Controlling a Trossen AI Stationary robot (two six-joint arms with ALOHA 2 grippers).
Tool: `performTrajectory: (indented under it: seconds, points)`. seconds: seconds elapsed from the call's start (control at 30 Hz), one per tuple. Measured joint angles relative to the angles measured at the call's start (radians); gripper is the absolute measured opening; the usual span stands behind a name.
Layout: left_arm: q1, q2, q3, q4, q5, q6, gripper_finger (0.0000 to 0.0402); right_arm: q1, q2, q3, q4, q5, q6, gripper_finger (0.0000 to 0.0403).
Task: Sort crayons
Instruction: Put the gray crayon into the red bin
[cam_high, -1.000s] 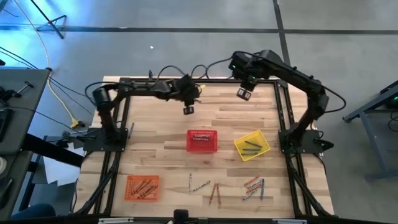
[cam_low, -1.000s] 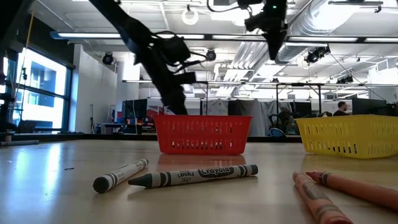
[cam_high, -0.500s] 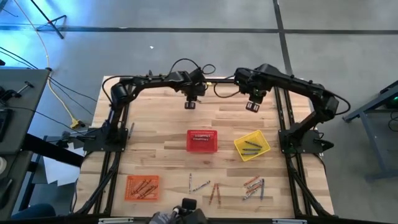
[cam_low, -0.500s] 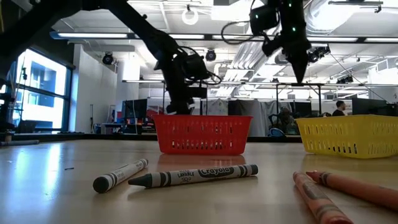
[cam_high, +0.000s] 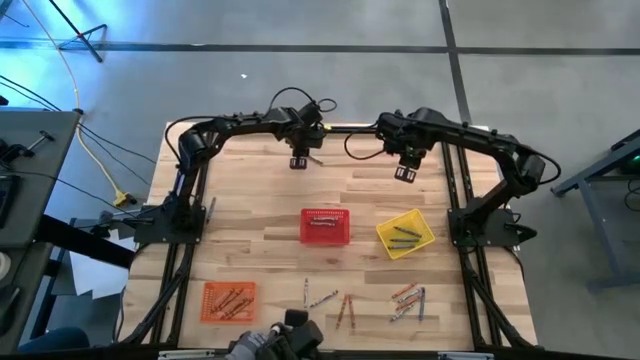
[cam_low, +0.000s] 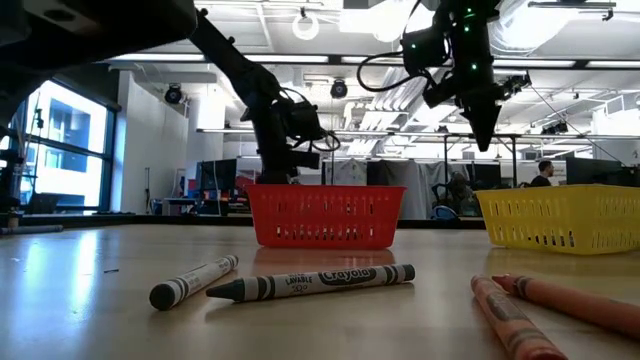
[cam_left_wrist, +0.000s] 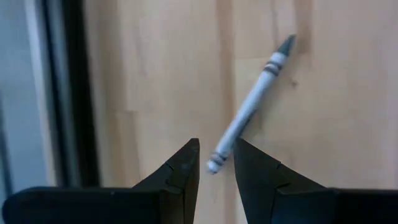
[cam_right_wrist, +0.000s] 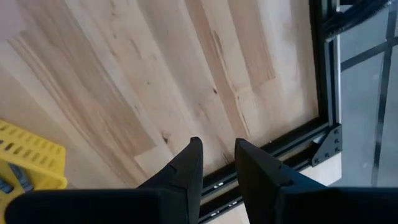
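I am looking down on a pale wooden table (cam_high: 260, 215) standing on a grey floor. The crayons (cam_high: 408, 300) are lying loose along the near edge, with more sitting in the orange basket (cam_high: 229, 301), the red basket (cam_high: 325, 226) and the yellow basket (cam_high: 405, 233). One grey crayon (cam_left_wrist: 250, 106) is lying by the far edge, just beyond my left gripper (cam_high: 298, 160), whose fingers are standing slightly apart and holding nothing; whether they are touching it I cannot tell. My right gripper (cam_high: 404, 172) is hanging over bare wood beyond the yellow basket, fingers narrowly parted and empty.
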Motion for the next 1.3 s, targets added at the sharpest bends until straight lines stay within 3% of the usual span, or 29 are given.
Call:
performTrajectory:
  seconds: [0.57, 0.77, 0.9, 1.1, 1.3]
  points:
    - [0.009, 0.071, 0.006, -0.052, 0.03, 0.022, 0.0078, -0.018, 0.0, 0.001, 0.014, 0.0, 0.0, 0.0087]
    - [0.01, 0.072, 0.006, -0.066, 0.029, -0.12, 0.001, -0.018, 0.0, 0.001, 0.031, 0.0, 0.0, 0.0087]
    - [0.009, 0.068, 0.004, -0.07, 0.021, -0.253, 0.0006, -0.018, 0.0, 0.001, 0.061, 0.0, 0.007, 0.0087]
    - [0.005, 0.008, -0.008, -0.116, -0.001, -0.366, 0.0001, -0.018, 0.0, 0.002, 0.103, 0.0, 0.004, 0.0087]
    - [-0.011, -0.142, -0.022, -0.12, 0.011, -0.41, 0.0001, -0.043, 0.0, -0.007, 0.128, -0.026, 0.007, 0.0087]
